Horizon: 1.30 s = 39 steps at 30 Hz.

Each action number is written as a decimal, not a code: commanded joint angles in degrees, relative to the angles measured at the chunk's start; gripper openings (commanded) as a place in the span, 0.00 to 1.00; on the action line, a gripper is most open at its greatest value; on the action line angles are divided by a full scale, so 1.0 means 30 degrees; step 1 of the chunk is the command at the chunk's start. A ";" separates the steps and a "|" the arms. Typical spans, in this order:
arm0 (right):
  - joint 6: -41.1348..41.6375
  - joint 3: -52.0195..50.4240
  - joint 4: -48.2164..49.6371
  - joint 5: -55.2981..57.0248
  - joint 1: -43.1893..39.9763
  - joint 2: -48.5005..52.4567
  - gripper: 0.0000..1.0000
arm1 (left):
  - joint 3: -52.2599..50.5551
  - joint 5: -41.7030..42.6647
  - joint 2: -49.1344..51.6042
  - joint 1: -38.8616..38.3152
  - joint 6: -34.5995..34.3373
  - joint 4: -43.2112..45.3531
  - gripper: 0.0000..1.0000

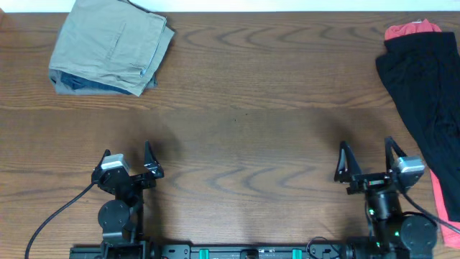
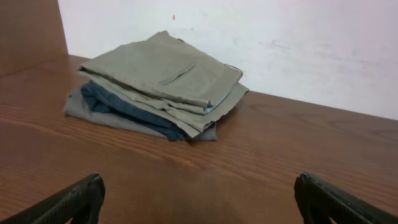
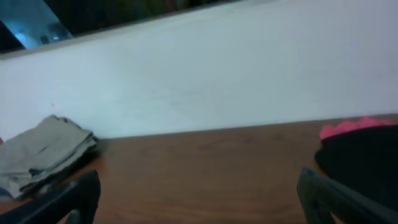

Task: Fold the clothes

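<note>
A folded stack of clothes lies at the table's far left: khaki shorts (image 1: 115, 36) on top, navy denim (image 1: 97, 84) and grey pieces under them. The stack shows in the left wrist view (image 2: 161, 74) and at the left of the right wrist view (image 3: 43, 152). An unfolded black garment (image 1: 428, 86) with a red piece (image 1: 411, 29) under it lies at the far right; it shows in the right wrist view (image 3: 360, 162). My left gripper (image 1: 128, 160) is open and empty near the front edge (image 2: 199, 196). My right gripper (image 1: 366, 160) is open and empty (image 3: 199, 196).
The wooden table (image 1: 244, 115) stretches between the two piles. A white wall (image 2: 280, 43) stands behind the table's far edge. The red piece runs down the table's right edge (image 1: 440, 198) beside my right arm.
</note>
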 commanded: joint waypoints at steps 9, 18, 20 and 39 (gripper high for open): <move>0.0197 -0.5166 0.7147 0.0175 -0.0182 -0.0743 0.99 | -0.0415 -0.0517 -0.0117 0.0080 0.0168 -0.0634 0.98; 0.0874 -0.5472 0.5880 0.3927 -0.0146 -0.0750 0.99 | -0.0415 -0.0517 -0.0117 0.0080 0.0168 -0.0641 0.98; 0.0874 -0.5472 0.4911 0.4233 -0.0146 -0.0750 0.99 | -0.0415 -0.0517 -0.0117 0.0080 0.0168 -0.0634 0.98; 0.0874 -0.5464 0.2040 0.3934 -0.0168 -0.0736 0.99 | -0.0415 -0.0517 -0.0117 0.0080 0.0168 -0.0634 0.98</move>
